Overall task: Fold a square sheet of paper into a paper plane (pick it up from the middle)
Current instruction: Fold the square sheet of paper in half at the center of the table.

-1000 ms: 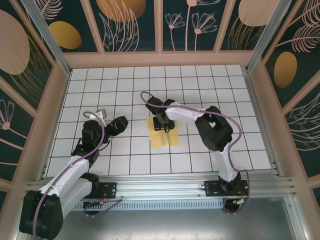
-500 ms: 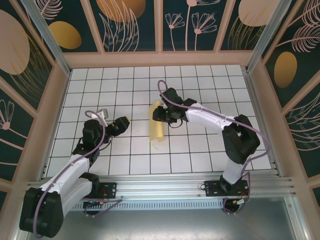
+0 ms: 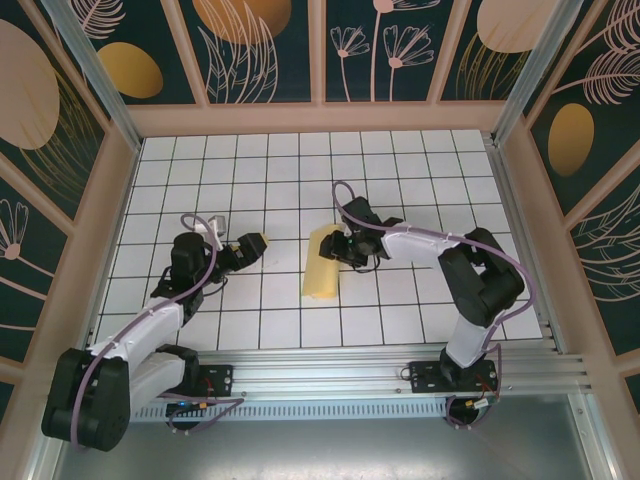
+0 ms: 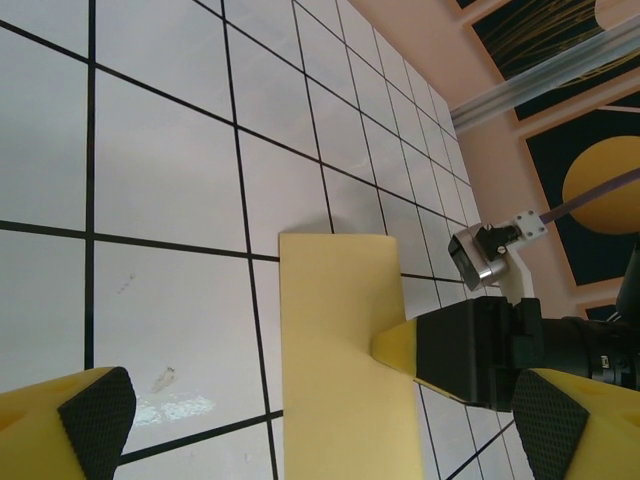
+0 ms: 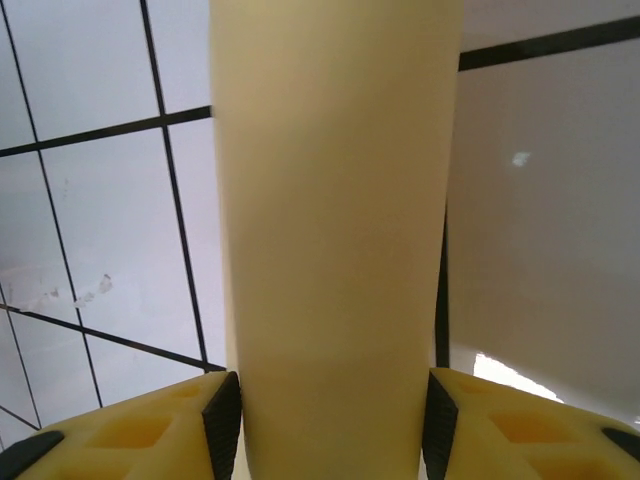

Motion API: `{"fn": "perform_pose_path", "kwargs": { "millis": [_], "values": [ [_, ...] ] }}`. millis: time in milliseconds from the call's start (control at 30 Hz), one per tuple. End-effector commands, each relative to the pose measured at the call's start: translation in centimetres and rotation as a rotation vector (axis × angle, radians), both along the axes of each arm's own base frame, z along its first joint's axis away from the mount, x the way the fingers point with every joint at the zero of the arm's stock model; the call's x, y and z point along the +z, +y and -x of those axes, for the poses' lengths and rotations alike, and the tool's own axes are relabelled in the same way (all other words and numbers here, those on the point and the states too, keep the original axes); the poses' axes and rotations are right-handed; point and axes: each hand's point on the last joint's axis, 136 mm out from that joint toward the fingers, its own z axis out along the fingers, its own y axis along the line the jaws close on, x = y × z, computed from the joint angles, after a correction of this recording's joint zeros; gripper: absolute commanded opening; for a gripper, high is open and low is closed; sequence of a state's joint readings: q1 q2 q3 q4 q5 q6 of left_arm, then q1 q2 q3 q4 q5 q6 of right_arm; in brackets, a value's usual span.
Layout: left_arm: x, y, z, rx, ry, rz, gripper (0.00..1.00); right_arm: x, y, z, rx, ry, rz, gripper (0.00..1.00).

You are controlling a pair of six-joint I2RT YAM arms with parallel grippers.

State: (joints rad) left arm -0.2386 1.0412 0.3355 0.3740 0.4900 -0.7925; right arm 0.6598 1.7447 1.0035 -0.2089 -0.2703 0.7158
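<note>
The square sheet of paper (image 3: 321, 272), pale yellow, is bent over into a narrow curved strip near the middle of the table. My right gripper (image 3: 340, 246) is shut on it at its upper right side. In the right wrist view the curved sheet (image 5: 335, 200) fills the gap between both pads (image 5: 222, 422). My left gripper (image 3: 252, 246) stands open about one tile left of the paper. The left wrist view shows the strip (image 4: 335, 330) ahead on the tiles, with a yellow fingertip (image 4: 398, 350) of the right gripper against its right edge. My left gripper (image 4: 320, 425) has nothing between its fingers.
The table (image 3: 400, 170) is white tiles with black grid lines, boxed in by pale wooden walls (image 3: 320, 118). An aluminium rail (image 3: 320, 372) runs along the near edge by the arm bases. The right arm's wrist camera (image 4: 488, 256) sits just behind the paper.
The sheet lay flat and square under the right gripper; it is now bent into a narrow strip held by that gripper, its right edge drawn in to the left. My left gripper edged towards the paper.
</note>
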Motion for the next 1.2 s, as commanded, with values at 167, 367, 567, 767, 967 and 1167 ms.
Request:
{"fn": "perform_pose_path", "kwargs": {
  "millis": [167, 367, 567, 767, 967, 1167],
  "values": [
    [3.0, -1.7, -0.1, -0.095, -0.075, 0.067, 0.98, 1.5, -2.4, -0.5, -0.036, -0.052, 0.043, 0.61],
    [3.0, -2.2, 0.3, -0.130, -0.068, 0.071, 0.95, 1.6, -3.8, -0.2, -0.054, -0.063, 0.050, 0.61],
    [2.2, -2.9, 0.4, -0.148, -0.039, 0.052, 0.88, 0.7, -4.6, 0.6, -0.047, -0.034, 0.067, 0.57],
    [1.8, -4.2, 0.4, -0.174, -0.017, 0.035, 0.81, -0.2, -4.9, 1.1, -0.041, -0.019, 0.070, 0.51],
    [0.2, -5.5, 0.2, -0.170, 0.037, -0.022, 0.73, -0.9, -5.0, 1.2, -0.057, -0.011, 0.069, 0.49],
    [-1.1, -6.5, 0.2, -0.165, 0.074, -0.045, 0.67, -0.6, -4.2, 0.6, -0.092, -0.022, 0.016, 0.49]
  ]
}}
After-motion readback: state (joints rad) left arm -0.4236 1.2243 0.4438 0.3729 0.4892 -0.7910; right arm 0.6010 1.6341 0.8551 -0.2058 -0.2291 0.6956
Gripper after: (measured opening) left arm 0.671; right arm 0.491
